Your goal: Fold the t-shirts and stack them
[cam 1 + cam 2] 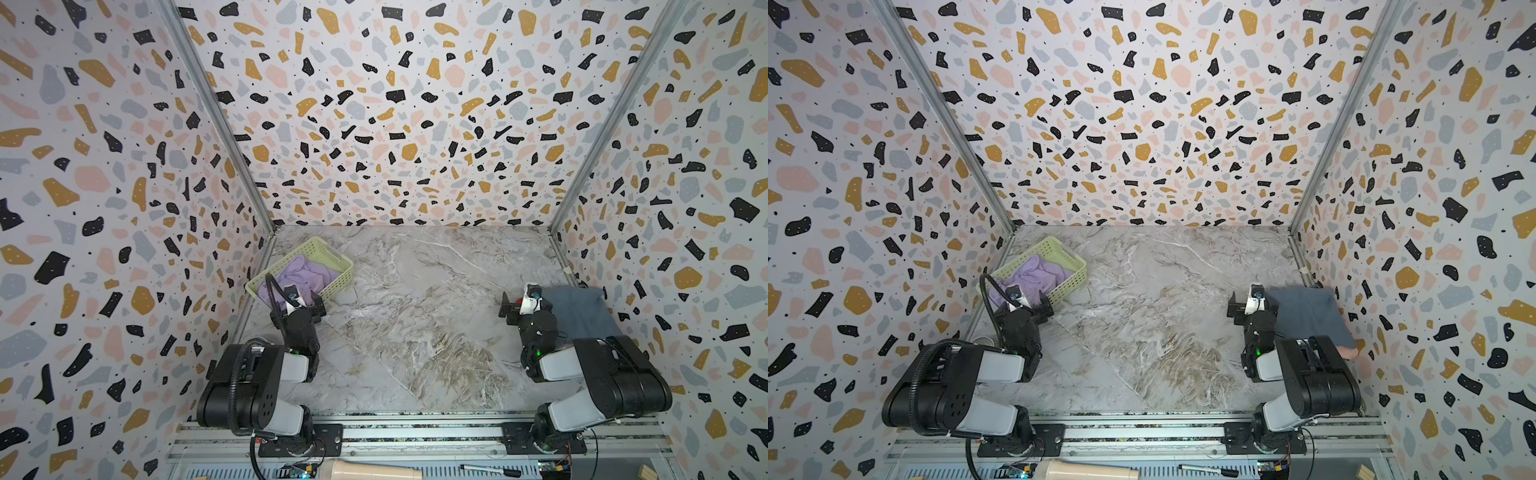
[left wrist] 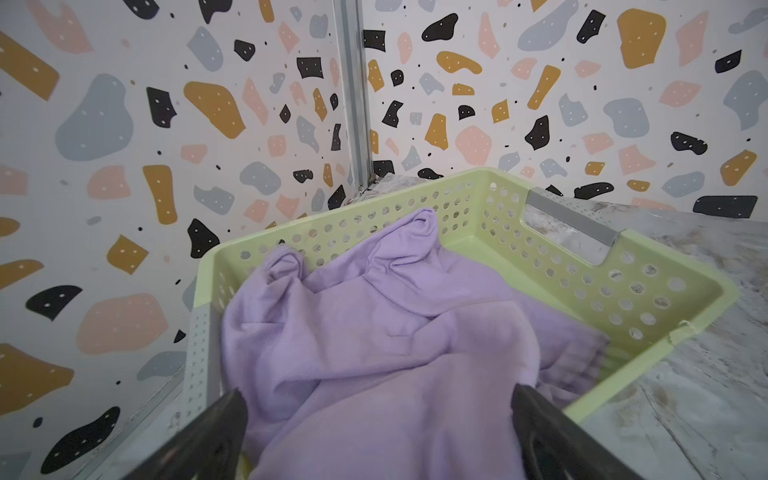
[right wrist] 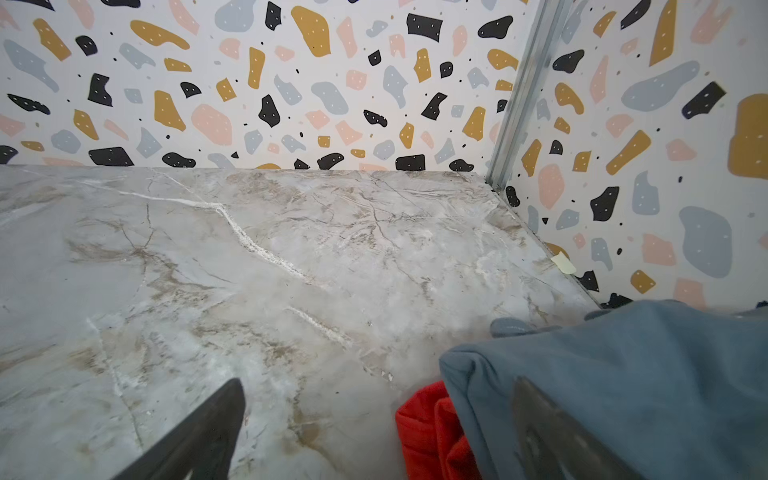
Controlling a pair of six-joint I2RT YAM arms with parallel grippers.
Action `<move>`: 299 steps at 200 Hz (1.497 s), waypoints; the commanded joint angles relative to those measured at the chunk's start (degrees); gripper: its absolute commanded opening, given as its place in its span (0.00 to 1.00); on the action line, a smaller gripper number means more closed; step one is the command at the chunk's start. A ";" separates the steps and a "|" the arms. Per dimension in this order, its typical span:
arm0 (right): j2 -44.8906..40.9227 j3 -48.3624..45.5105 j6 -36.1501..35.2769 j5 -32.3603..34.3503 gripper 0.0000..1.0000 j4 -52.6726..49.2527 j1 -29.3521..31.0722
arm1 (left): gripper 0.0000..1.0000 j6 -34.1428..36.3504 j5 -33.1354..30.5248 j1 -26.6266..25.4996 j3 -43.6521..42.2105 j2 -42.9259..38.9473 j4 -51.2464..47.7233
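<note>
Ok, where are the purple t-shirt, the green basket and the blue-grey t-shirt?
purple t-shirt (image 2: 374, 332): left wrist view, middle of cloth.
green basket (image 2: 602, 286): left wrist view, perforated side wall.
blue-grey t-shirt (image 1: 1308, 316): a top view, upper face.

Middle of table (image 1: 415, 324) bare, front edge to back wall (image 1: 395, 124): open passage. Far left corner blocked by basket (image 1: 338, 280) close to left wall (image 1: 104, 208), purple shirt (image 1: 301, 272) heaped inside. Right edge taken by blue-grey shirt (image 1: 582, 309) lying over red shirt (image 3: 432, 432), near right wall (image 1: 685, 208).

No legible text, labels, or numbers
</note>
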 commanded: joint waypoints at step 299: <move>-31.84 17.41 31.76 -27.60 0.99 -54.45 18.68 | 0.99 -34.91 28.02 -16.54 19.11 -33.13 -54.28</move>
